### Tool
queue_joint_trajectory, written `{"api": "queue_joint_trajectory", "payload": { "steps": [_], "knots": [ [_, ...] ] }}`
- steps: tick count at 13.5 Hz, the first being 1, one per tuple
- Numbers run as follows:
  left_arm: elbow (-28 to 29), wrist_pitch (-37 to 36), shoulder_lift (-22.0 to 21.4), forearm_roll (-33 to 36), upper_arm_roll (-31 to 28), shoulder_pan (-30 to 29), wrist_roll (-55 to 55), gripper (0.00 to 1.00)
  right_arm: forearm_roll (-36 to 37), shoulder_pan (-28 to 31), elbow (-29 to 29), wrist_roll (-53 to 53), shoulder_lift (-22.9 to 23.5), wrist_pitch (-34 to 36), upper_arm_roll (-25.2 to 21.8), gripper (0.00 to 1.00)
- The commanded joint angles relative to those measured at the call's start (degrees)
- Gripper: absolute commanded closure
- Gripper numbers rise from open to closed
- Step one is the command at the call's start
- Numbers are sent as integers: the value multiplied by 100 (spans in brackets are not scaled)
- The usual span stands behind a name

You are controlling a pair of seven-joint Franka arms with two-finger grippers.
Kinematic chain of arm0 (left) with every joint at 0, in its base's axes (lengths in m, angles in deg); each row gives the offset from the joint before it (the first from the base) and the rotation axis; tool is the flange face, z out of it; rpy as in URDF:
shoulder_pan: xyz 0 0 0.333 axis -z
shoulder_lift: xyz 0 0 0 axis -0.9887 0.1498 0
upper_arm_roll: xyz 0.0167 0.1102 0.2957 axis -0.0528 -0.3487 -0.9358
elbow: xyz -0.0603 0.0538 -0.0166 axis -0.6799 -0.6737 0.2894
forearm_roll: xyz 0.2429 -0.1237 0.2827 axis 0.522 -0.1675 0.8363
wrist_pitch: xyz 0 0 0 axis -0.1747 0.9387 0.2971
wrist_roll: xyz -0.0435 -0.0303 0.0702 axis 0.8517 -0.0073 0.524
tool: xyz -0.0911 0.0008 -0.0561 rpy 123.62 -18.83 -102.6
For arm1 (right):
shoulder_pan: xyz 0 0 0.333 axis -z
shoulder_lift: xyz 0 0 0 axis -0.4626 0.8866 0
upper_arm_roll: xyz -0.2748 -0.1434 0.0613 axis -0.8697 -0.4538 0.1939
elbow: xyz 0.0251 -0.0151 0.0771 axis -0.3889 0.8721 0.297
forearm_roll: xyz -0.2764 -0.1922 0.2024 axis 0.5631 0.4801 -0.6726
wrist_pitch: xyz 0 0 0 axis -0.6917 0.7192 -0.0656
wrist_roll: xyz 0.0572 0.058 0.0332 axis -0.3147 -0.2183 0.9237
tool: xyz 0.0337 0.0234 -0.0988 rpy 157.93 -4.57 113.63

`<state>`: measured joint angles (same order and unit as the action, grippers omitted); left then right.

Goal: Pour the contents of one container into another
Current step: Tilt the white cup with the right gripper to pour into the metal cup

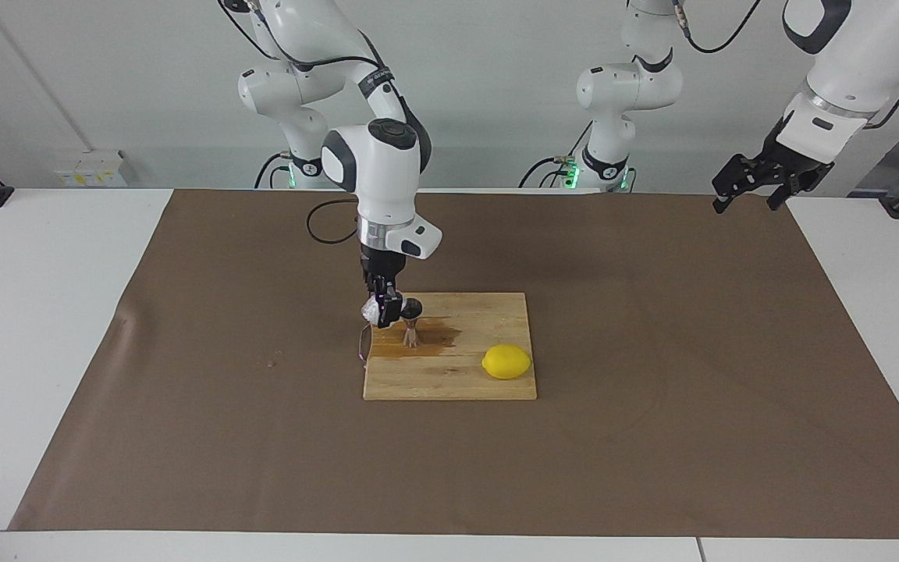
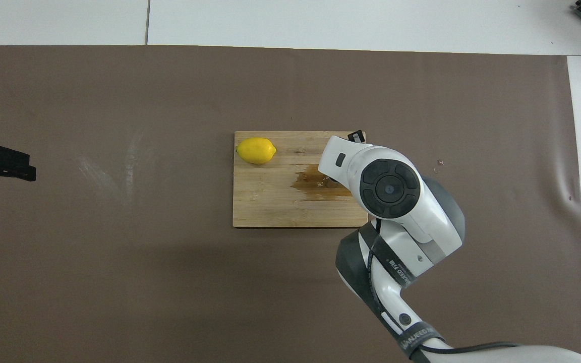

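My right gripper is shut on the small clear glass cup and holds it tilted, just above the wooden board. Liquid falls onto the board, at its end toward the right arm. A dark wet patch spreads on the board where the liquid lands; it also shows in the overhead view. In the overhead view the right arm's wrist hides the cup. My left gripper waits open and empty, raised over the left arm's end of the table.
A yellow lemon lies on the board's corner toward the left arm, farther from the robots than the wet patch; it also shows in the overhead view. A brown mat covers the table under the board.
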<state>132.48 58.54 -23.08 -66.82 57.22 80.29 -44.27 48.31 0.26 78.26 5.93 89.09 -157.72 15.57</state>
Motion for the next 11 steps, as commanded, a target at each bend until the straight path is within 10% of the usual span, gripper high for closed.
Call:
{"api": "queue_joint_trajectory", "payload": {
  "steps": [1, 11],
  "knots": [
    [80, -71, -117, -32, -13, -22, -41, 0, 136, 58, 100, -241, -104, -153, 38, 64],
    [88, -71, -117, -32, -13, -22, -41, 0, -775, 339, 39, -331, -174, -206, 29, 64]
  ]
}}
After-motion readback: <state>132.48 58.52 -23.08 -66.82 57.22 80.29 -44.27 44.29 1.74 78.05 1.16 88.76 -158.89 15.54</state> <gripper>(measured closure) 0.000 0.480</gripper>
